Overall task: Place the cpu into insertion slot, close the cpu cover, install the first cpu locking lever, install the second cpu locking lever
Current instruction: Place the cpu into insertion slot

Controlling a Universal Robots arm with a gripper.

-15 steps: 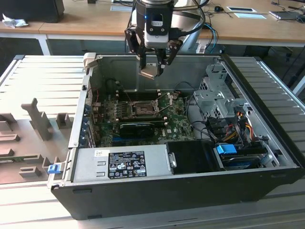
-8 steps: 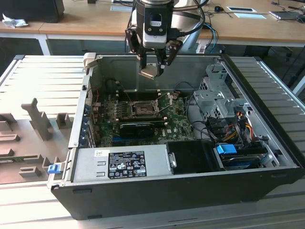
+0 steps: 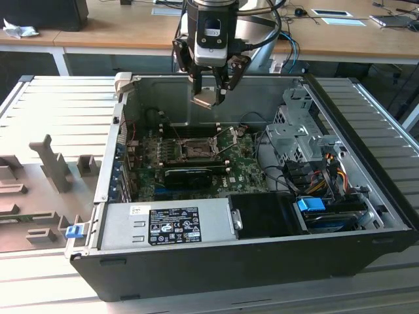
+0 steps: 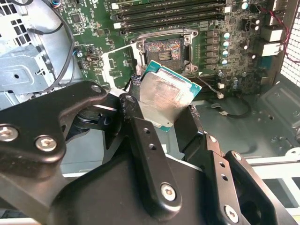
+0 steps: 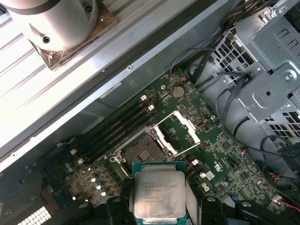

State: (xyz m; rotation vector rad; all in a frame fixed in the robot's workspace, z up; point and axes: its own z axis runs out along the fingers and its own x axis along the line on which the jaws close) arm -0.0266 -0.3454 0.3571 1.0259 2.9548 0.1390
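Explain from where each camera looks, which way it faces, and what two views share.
Exterior view: outside and above the open black computer case, looking obliquely down into it; the arm's black pincer holds the small square silvery-tan cpu over the green motherboard.
Second wrist view: on the arm, looking past the pincer at the square metal-rimmed insertion slot.
First wrist view: on the arm, looking over the cpu down onto the slot.
Both wrist views share cpu, slot and the raised silvery cpu cover.

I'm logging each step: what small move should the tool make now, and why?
Probably lower toward the insertion slot: the tool holds the cpu aloft, the slot sits open and bare below, and the cpu cover stands raised.
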